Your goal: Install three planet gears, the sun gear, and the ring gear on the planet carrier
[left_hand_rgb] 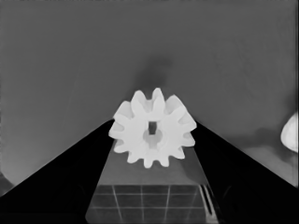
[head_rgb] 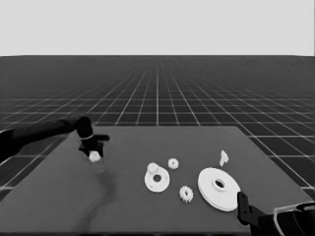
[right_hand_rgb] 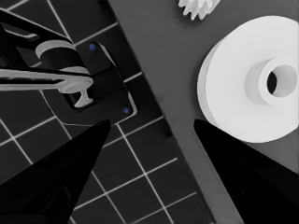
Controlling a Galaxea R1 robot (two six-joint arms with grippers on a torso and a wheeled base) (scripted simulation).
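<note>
- gear (left_hand_rgb: 152,134) sits clamped between the left claw's (head_rgb: 93,153) two fingers; in the left wrist view both dark wedges press against its toothed sides, and its small centre hole faces the camera.
- in the head view this left claw hangs over the counter's (head_rgb: 59,196) left part, with the held gear (head_rgb: 94,156) showing as a small white lump at its tips and a dark shadow on the counter below.
- the smaller round part (head_rgb: 157,180) lies flat near the middle of the counter, dark hole in its centre.
- one gear (head_rgb: 152,168) rests on the far left edge of that smaller round part, touching it.
- another gear (head_rgb: 173,163) lies on the counter just beyond the smaller round part, to its right, apart from it.
- a further gear (head_rgb: 186,194) lies on the counter on the near side, between the smaller round part and the larger round part (head_rgb: 219,189).
- the larger round part lies right of the middle, raised hub and hole upward; the right wrist view shows it (right_hand_rgb: 254,79) with that last gear (right_hand_rgb: 198,7) just past it.
- a thin white piece (head_rgb: 223,157) stands beyond the larger round part, apart from it.
- the right claw (head_rgb: 243,209) waits at the counter's near right corner, fingers spread apart and empty, near the larger round part without touching it.
</note>
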